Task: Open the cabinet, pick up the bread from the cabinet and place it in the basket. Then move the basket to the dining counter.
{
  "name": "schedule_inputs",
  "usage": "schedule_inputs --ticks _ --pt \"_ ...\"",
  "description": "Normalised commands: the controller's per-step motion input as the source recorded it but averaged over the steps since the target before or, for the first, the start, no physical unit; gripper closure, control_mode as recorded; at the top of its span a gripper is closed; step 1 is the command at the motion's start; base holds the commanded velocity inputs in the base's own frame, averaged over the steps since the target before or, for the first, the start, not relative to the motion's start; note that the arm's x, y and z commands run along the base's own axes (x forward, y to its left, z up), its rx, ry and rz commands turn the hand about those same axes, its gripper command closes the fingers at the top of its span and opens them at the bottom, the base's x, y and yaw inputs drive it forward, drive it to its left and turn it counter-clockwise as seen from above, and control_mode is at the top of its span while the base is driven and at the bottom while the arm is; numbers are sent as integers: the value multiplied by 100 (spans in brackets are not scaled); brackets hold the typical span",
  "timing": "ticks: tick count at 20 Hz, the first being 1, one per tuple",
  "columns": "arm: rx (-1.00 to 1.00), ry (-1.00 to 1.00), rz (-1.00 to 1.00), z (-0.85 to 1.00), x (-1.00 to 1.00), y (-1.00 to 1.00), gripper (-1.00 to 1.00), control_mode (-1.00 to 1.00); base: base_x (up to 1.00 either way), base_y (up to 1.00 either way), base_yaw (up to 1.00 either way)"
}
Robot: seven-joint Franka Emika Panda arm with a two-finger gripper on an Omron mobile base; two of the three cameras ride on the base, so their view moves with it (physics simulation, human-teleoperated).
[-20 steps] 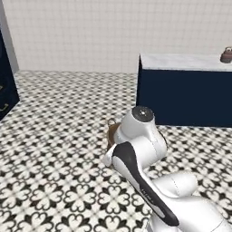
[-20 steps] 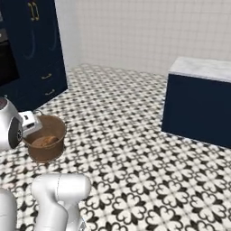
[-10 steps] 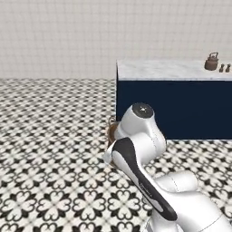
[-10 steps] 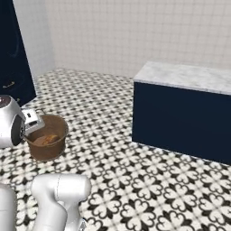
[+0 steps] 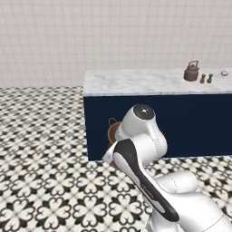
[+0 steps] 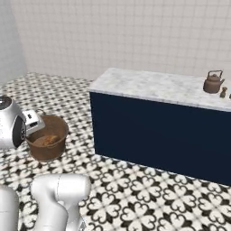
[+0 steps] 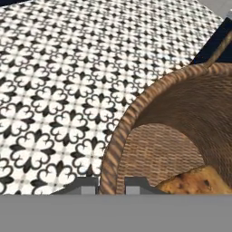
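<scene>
brown woven basket [image 6: 47, 144], golden bread [image 7: 197, 181], black-and-white patterned floor [image 6: 135, 198].

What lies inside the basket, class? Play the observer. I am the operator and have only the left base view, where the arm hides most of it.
Observer: In the right base view the bread lies on the bottom of the basket.
Operator: Is the gripper holding the basket?
Observer: Yes. In the hand view the gripper is shut on the rim, one finger inside and one outside.
Operator: Is it on the dining counter?
Observer: No. The right base view shows it lower than the marble top of the dining counter, off to one side and apart from it.
</scene>
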Motion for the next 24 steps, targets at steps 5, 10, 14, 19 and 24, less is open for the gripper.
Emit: schedule_inputs --ticks 5,10,14,19,24 --pt "0 0 0 0 0 0 100 100 100 -99 -14" --pt "0 0 0 0 0 0 100 100 100 -68 -16" --pt "0 0 0 0 0 0 100 100 100 -31 0" --pt "0 0 0 0 0 0 100 100 100 -5 0" --pt "0 0 0 0 0 0 100 100 91 -14 0"
